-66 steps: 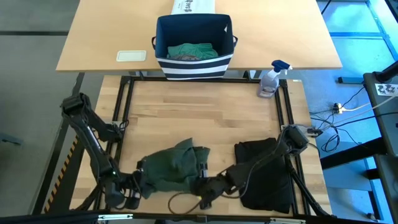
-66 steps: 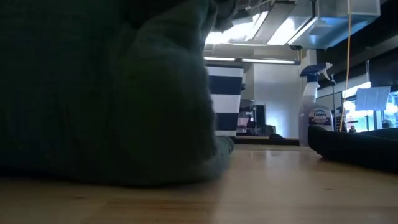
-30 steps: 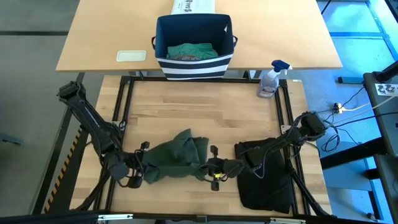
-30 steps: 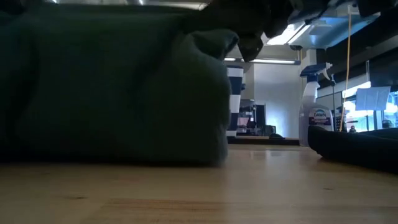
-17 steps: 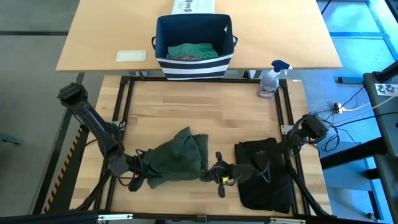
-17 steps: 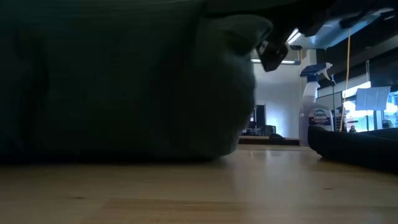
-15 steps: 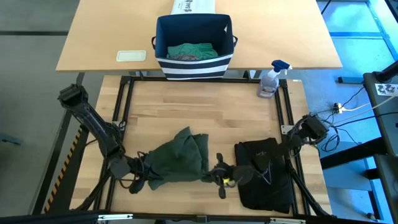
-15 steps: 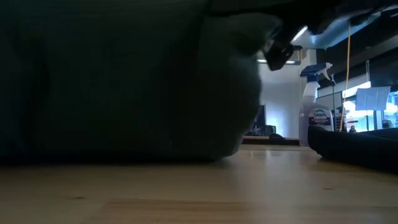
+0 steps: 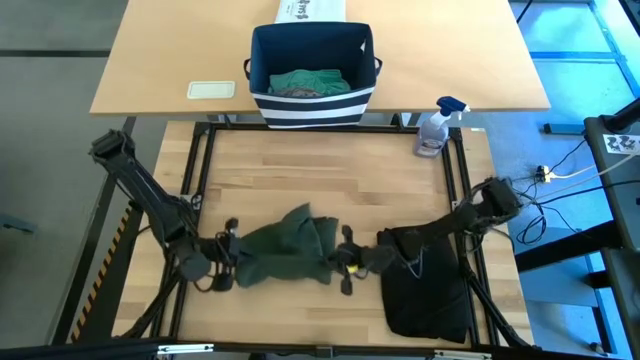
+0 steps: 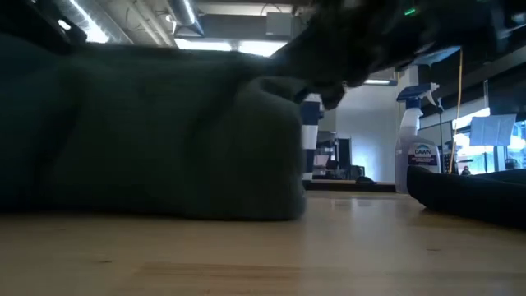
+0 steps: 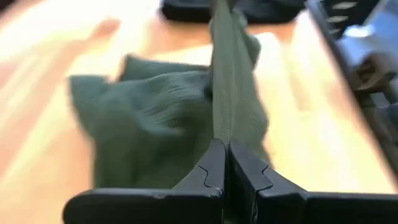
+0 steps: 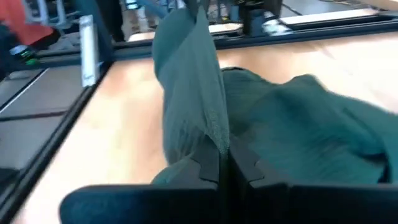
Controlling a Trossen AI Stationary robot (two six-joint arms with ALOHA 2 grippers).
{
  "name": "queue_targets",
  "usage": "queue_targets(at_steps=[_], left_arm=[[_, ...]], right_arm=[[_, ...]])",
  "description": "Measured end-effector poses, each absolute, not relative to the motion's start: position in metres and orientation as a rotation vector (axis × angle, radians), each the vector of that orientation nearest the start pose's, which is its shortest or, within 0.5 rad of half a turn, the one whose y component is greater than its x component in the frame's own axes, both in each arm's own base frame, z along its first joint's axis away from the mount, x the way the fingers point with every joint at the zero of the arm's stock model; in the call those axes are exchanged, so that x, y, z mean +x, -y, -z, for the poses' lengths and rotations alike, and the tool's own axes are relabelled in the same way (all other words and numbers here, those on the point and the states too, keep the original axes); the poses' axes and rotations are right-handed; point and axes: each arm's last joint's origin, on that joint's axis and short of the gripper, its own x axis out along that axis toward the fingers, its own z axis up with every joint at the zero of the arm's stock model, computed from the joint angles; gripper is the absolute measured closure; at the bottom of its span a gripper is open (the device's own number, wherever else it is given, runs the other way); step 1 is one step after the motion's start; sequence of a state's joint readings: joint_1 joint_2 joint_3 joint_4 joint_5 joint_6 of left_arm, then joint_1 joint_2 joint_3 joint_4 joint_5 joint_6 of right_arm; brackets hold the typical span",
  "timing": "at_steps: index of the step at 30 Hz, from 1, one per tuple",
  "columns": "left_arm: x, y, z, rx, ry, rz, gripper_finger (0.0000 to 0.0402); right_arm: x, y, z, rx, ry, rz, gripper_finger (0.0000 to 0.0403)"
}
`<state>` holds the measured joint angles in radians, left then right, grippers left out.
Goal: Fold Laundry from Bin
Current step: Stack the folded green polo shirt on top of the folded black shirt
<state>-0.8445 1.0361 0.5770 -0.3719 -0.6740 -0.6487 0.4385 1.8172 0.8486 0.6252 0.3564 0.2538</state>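
Dark green garment (image 9: 288, 251) bunched at lower centre of high view, on wooden table (image 9: 330, 185), stretched between both grippers. Left gripper (image 9: 229, 268) at garment's left edge, lower left of frame, fingers clenched on a cloth fold; left wrist view shows fingers (image 11: 214, 167) pressed together w/ a taut ridge of green fabric running out from between them. Right gripper (image 9: 343, 262) at garment's right edge, lower centre, likewise pinching cloth; right wrist view shows fabric rising from closed fingers (image 12: 210, 160).

Black garment (image 9: 425, 280) flat at lower right of high view, just beside right gripper, under right arm. Bin (image 9: 311, 75) at top centre on the farther table, teal-green laundry (image 9: 309, 82) inside. Spray bottle (image 9: 433, 130) at upper right, near table edge. Low view: green cloth fills left of frame, spray bottle and black cloth at right.
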Motion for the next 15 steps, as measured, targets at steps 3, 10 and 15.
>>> queue_targets(at_steps=[3, 10, 15], left_arm=[[0.137, 0.115, -0.207, -0.031, -0.678, -0.137, 0.0401], [0.143, 0.085, -0.202, 0.064, -0.785, -0.294, 0.0401], [0.153, 0.067, -0.201, 0.113, -0.823, -0.353, 0.0401]], right_arm=[[0.341, -0.123, -0.161, 0.122, -0.319, 0.003, 0.0403], [0.354, -0.076, -0.157, 0.132, -0.345, 0.131, 0.0403], [0.355, -0.050, -0.151, 0.166, -0.416, 0.214, 0.0403]])
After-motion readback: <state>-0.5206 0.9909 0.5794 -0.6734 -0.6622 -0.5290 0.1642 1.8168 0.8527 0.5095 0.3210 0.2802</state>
